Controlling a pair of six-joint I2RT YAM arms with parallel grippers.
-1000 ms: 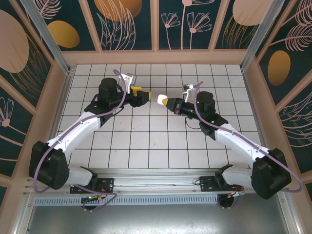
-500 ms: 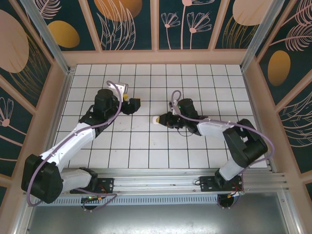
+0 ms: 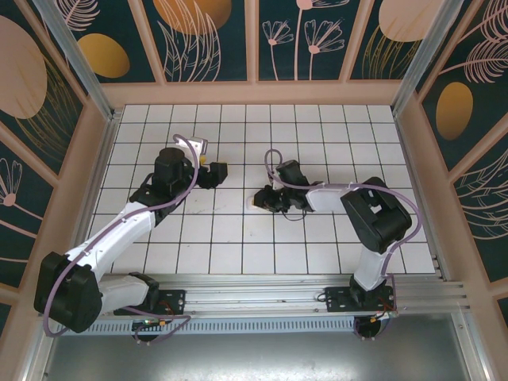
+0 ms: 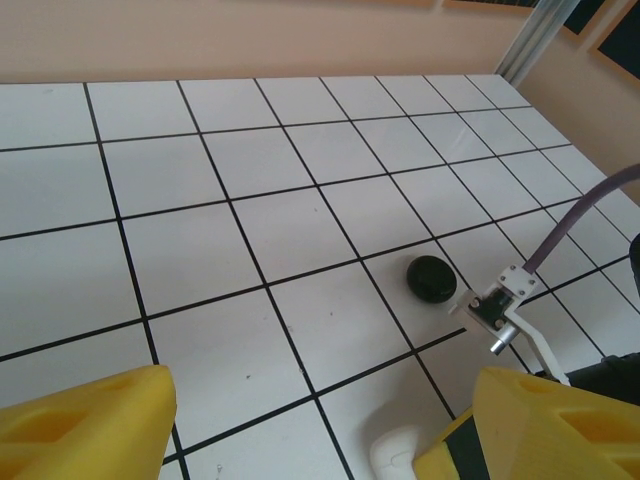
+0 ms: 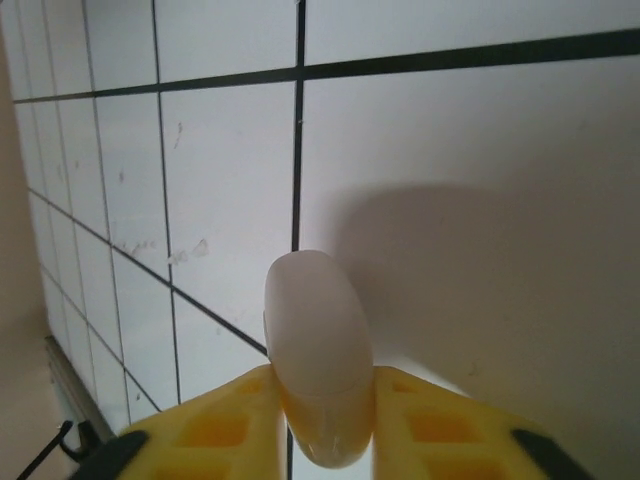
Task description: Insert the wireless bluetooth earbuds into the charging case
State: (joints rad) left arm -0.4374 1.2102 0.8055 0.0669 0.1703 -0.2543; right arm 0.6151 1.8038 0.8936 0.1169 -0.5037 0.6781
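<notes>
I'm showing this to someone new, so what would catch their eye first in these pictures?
A white oval case sits gripped by the right tool, low over the middle of the tiled table. Ahead of the open left tool, a small black round object lies on the tiles.

- White-tiled table [image 3: 230,119] with black grid lines, evenly lit, with faint scuffs.
- Pale wooden rim [image 3: 254,94] along its far edge and both sides.
- Dark teal wall panels [image 3: 206,40] painted with orange ovals and pink outlined leaves and flowers.
- Aluminium posts [image 3: 75,59] at the far corners.
- Metal rail [image 3: 254,286] along the near edge.
</notes>
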